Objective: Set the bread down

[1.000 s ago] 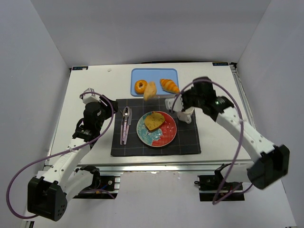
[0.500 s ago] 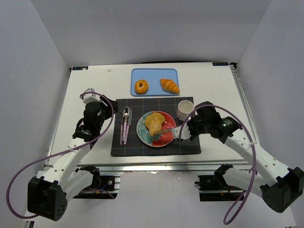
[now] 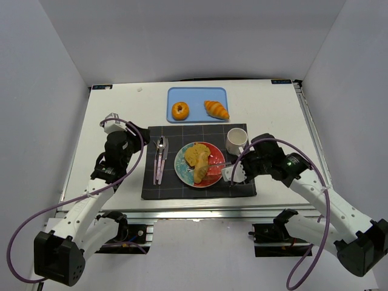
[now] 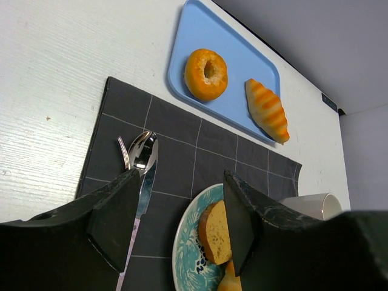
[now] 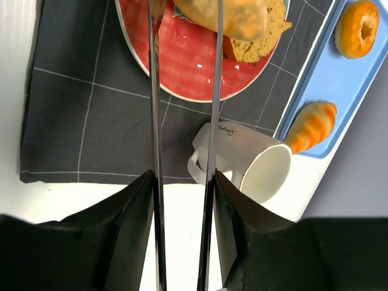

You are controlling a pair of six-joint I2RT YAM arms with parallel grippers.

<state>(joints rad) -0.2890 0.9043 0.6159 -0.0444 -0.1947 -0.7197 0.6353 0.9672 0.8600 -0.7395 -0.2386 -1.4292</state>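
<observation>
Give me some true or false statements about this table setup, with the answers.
1. The donut and croissant lie on the blue tray. True.
2. Both bread pieces are on that tray. False: the slice and roll lie on the plate.
3. The right hand holds metal tongs. True.
4. The left hand grips the spoon. False: it is open and empty; the spoon lies on the placemat.
5. The mug lies tipped on its side. False: it stands upright beside the plate.
</observation>
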